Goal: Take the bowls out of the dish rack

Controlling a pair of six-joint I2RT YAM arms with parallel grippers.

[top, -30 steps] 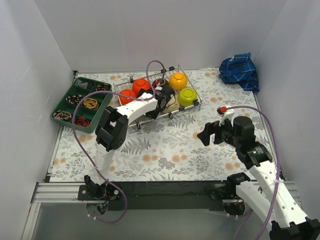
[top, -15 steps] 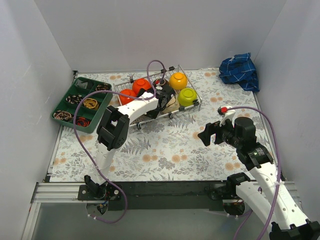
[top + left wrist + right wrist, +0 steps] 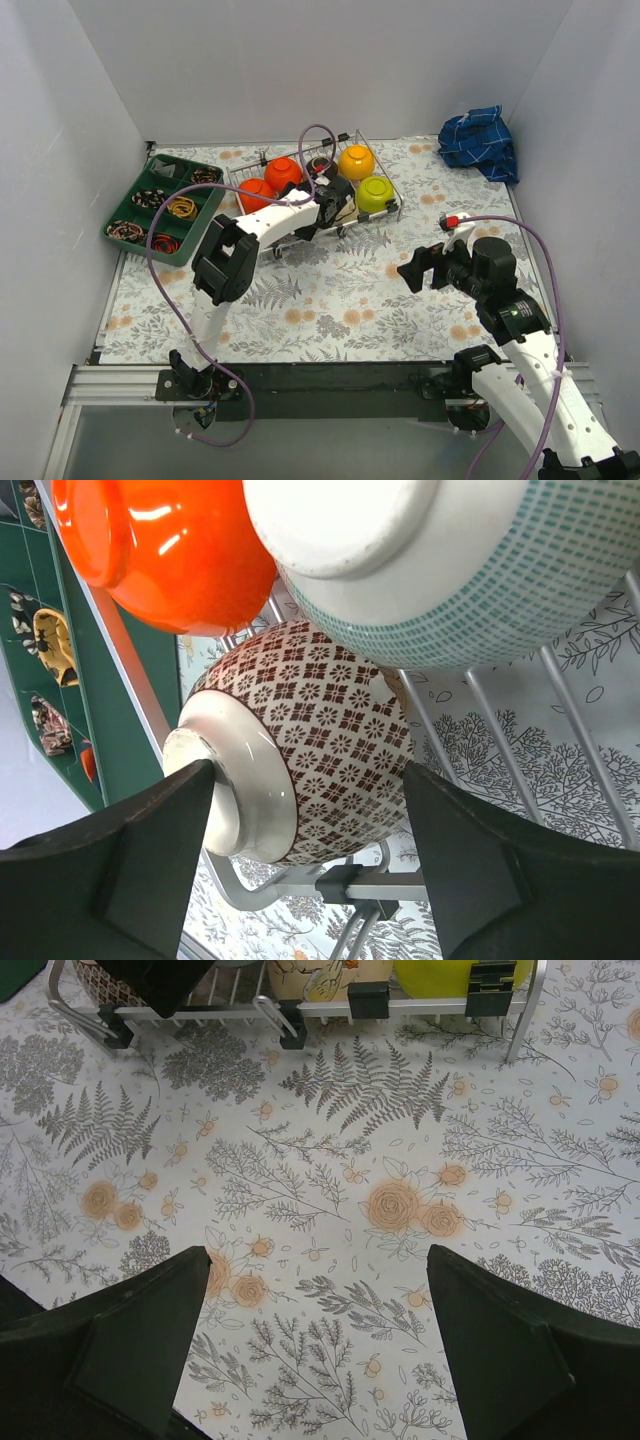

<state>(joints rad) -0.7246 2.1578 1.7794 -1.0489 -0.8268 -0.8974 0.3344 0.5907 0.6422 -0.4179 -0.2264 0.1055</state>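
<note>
In the dish rack (image 3: 420,1004), my left claw (image 3: 305,780) stands open around the brown bowl (image 3: 320,720); my right claw (image 3: 318,1260) hangs open over the worktop (image 3: 330,1140).

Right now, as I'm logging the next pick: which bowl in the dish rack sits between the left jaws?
The brown-patterned bowl, flanked by both jaws; the orange bowl and the teal-checked white bowl sit beyond them.
</note>
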